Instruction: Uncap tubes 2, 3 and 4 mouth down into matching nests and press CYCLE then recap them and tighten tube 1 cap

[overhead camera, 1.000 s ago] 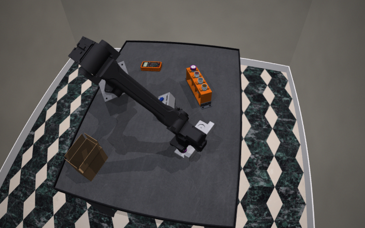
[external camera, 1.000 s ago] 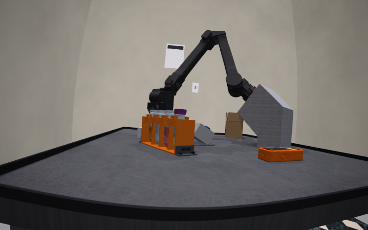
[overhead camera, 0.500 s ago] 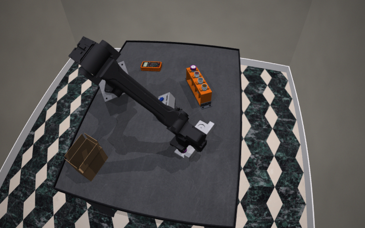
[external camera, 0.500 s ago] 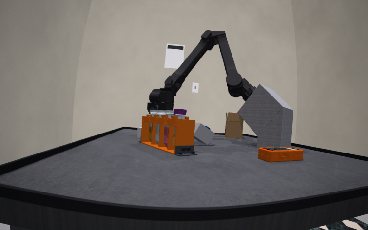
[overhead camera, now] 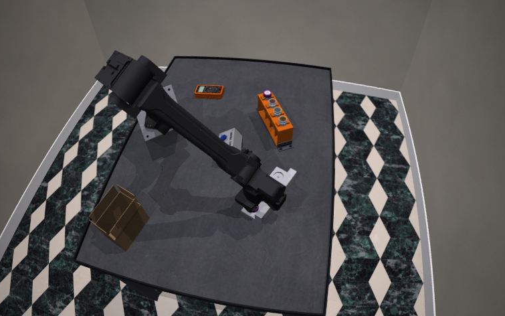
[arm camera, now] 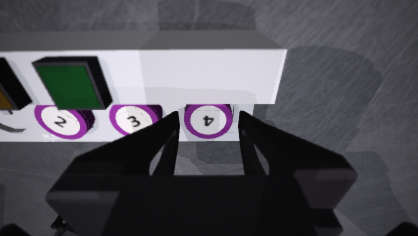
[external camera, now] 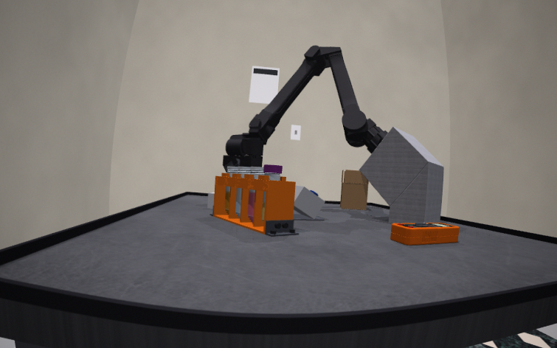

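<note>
My gripper (arm camera: 208, 118) is open around cap 4 (arm camera: 208, 120), with a narrow gap on each side. Cap 4 lies number up in its nest on the white cap tray (overhead camera: 292, 172) (arm camera: 215, 75). Cap 2 (arm camera: 60, 120) and cap 3 (arm camera: 133, 119) sit in their nests, number up. The green lamp (arm camera: 72, 84) and the amber lamp (arm camera: 4, 97) look dark. In the orange decapping station (overhead camera: 285, 135) (external camera: 279, 200), tube 2 (overhead camera: 271, 102), tube 3 (overhead camera: 277, 111) and tube 4 (overhead camera: 282, 120) are uncapped. Tube 1 wears its purple cap (overhead camera: 267, 94) (external camera: 272, 169). The blue CYCLE key (overhead camera: 223, 137) shows; READY is hidden.
The key housing (overhead camera: 236, 137) (external camera: 308, 203) stands partly under the arm, between base and station. An orange multimeter (overhead camera: 209, 92) (external camera: 425, 234) lies near the base. An open cardboard box (overhead camera: 130, 229) (external camera: 353, 196) stands at the table's side. The arm's grey mount (external camera: 401, 168) is a large block.
</note>
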You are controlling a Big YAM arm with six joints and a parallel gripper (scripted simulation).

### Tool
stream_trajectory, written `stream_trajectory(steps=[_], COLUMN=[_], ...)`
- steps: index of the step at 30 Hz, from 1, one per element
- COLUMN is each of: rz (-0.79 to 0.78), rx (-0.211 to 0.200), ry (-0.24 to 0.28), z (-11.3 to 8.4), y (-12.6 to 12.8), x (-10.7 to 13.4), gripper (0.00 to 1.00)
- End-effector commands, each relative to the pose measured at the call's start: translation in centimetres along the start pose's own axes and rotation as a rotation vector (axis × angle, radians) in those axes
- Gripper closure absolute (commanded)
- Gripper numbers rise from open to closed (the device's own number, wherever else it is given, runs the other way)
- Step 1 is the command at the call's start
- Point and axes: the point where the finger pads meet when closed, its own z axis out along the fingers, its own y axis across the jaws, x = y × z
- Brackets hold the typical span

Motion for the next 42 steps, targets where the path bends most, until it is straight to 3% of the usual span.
stream_trajectory(steps=[1, 10, 12, 13, 14, 27, 29, 30, 32, 34, 35, 42], rz=[0.005, 0.02, 0.02, 0.006, 0.021, 0.027, 0.027, 0.011, 0.024, 0.011, -0.102, -0.569], rx=[-0.006, -0.006, -0.006, -0.007, -0.007, -0.011, -0.011, -0.008, -0.011, -0.004, -0.006, -0.004], ry=[-0.016, -0.041, -0.041, -0.014, -0.042, -0.044, -0.044, -0.019, -0.039, -0.019, -0.008, -0.025], z=[-1.3, -6.3, -6.3, -5.9, -7.4, -14.1, -14.1, -13.8, -15.3, -14.3, -14.1, -13.1], y=[0.2, -0.2, -0.2, 0.3, -0.2, -0.4, -0.4, 0.1, -0.3, -0.2, 0.5, 3.2], x=[-0.5, -1.9, -1.9, -1.4, -2.0, -1.9, -1.9, -1.6, -1.8, -1.0, 0.9, 4.6], gripper=[0.53, 0.53, 0.53, 0.53, 0.53, 0.53, 0.53, 0.53, 0.53, 0.53, 1.0, 1.0])
